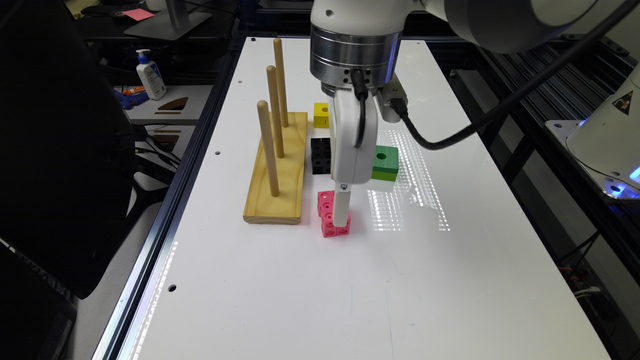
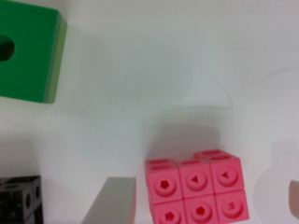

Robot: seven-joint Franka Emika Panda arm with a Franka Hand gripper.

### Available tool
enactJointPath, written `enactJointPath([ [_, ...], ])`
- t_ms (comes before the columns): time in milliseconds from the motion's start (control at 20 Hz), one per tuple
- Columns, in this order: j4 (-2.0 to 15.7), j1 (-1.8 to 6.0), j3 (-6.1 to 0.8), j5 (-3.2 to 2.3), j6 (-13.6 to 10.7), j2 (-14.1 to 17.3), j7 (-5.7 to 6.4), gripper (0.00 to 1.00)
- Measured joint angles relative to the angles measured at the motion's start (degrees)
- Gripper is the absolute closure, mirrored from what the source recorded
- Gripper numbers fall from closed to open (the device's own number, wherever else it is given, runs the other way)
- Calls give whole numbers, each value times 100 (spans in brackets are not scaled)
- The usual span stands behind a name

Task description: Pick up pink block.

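Pink block (image 2: 195,191) beside end effector (image 1: 341,212), grip unclear, black block (image 1: 320,155), green block (image 1: 385,162) behind.

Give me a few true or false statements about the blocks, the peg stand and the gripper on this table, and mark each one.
1. The pink block rests on the white table. True.
2. The green block sits on one of the pegs. False: it lies on the table, off the wooden peg stand.
3. The peg stand holds three upright pegs. True.
4. The gripper hangs over the yellow block. False: it is down at the pink block.
5. The black block is stacked on the pink one. False: they lie apart.
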State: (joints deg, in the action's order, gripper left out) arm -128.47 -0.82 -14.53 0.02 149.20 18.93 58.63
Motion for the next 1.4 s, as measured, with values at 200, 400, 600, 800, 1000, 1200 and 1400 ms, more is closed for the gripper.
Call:
enactJointPath([
  [200, 0, 0, 12, -33, 114, 186, 0, 0],
  [400, 20, 0, 29, -66, 339, 430, 0, 0],
  [600, 74, 0, 30, -68, 351, 488, 0, 0],
  [800, 76, -2, 31, -68, 351, 505, 0, 0],
  [1000, 77, -4, 36, -71, 377, 579, 0, 0],
  [1200, 107, -15, 64, -132, 522, 727, 19, 0],
  [1400, 112, -17, 66, -142, 522, 730, 19, 0],
])
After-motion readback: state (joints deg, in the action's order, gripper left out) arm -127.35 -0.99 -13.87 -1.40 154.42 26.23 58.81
